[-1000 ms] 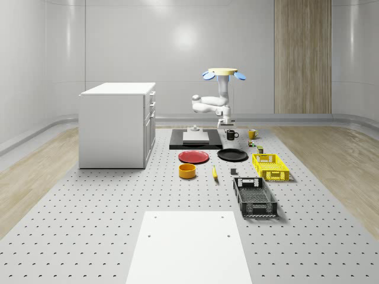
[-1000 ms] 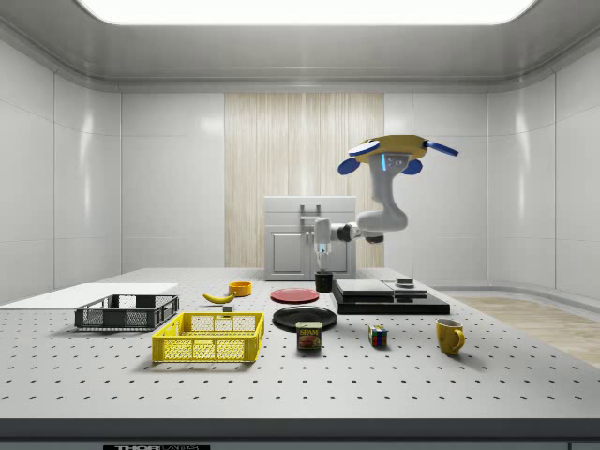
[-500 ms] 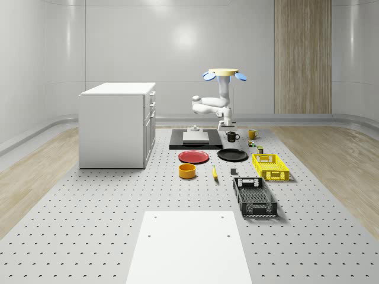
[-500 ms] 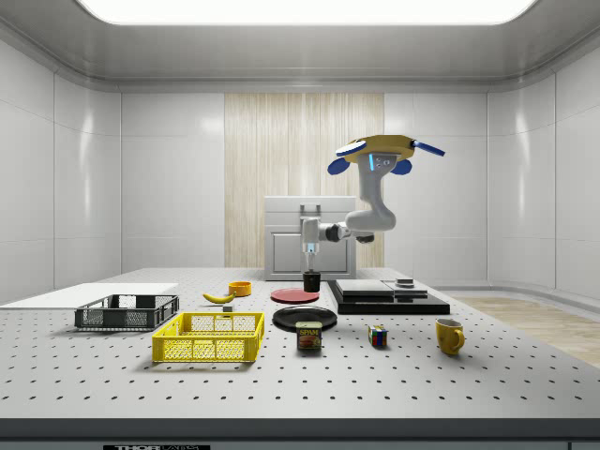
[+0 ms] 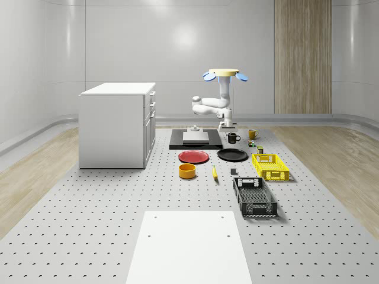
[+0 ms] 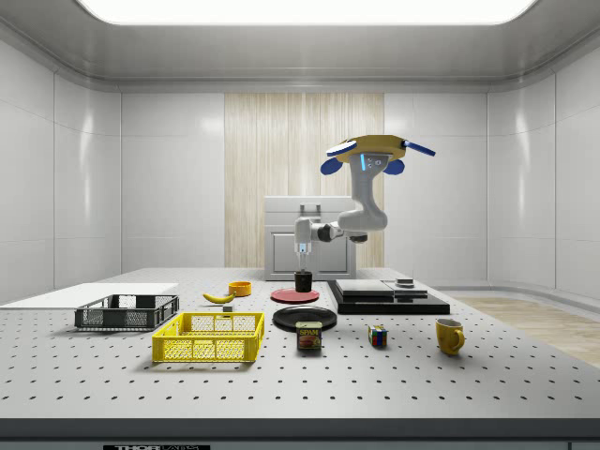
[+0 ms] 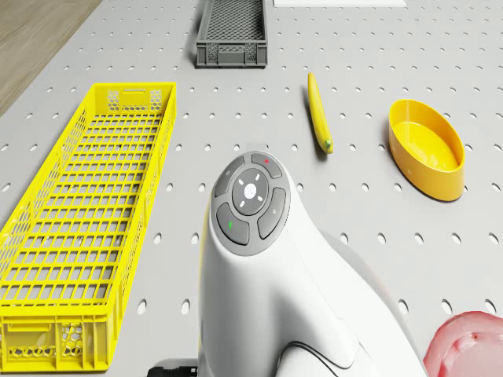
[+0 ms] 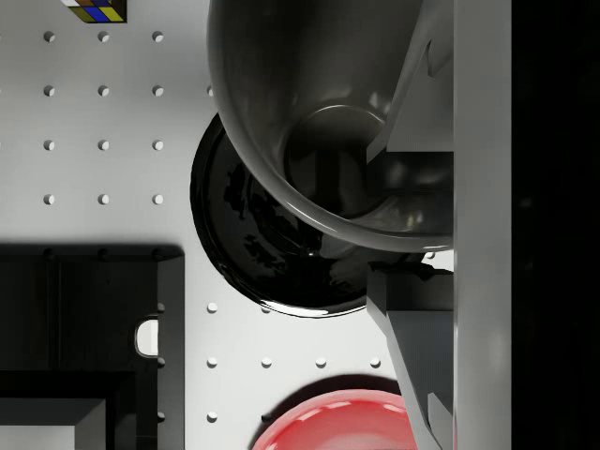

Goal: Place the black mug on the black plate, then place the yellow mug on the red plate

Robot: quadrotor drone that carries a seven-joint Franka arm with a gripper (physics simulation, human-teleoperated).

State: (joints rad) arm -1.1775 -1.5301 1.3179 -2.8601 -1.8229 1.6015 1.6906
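Black mug (image 6: pixel 303 280), handle toward the whole-scene view's right, hangs clear of the table (image 5: pixel 118 213) in the claw (image 6: pixel 303 269), whose fingers (image 8: pixel 403 291) are clamped over its rim, above the black plate (image 5: pixel 232 155). From the black plate the red one lies at about nine o'clock in the whole-scene view and the yellow mug (image 5: pixel 253 134) sits at about one o'clock. Hovering above the table's far end near the black base (image 5: pixel 195 142) is the drone (image 5: pixel 225 74).

Pale glossy walls with a wood panel (image 5: pixel 302 56), white cabinet (image 5: pixel 117 124), perforated grey table (image 5: pixel 89 213).
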